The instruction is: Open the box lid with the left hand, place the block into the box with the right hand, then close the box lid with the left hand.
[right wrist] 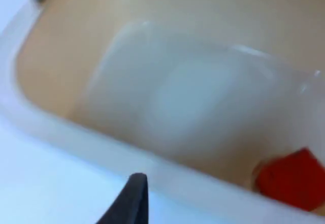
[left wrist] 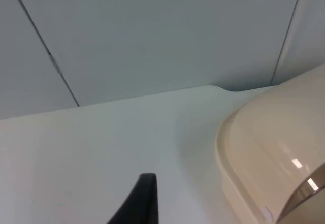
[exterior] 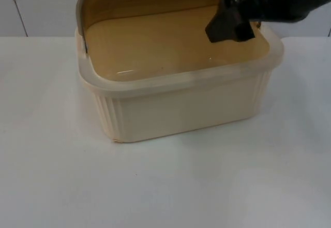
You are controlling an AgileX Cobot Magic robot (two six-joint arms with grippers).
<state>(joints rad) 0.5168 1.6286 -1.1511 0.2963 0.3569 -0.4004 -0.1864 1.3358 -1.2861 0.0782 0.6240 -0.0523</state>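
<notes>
While right hand (exterior: 230,26) hovers over open box (exterior: 181,109), grip unclear, block (right wrist: 292,178) lies inside.

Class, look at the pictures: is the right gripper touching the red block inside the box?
Cannot tell. In the right wrist view the red block lies inside the box, but the picture is blurred. In the top view the right gripper hangs over the box's far right corner, hiding any contact.

box (exterior: 176,109) mouth open above | lid (exterior: 85,5) raised at back | right gripper (exterior: 230,24) over right rim
</notes>
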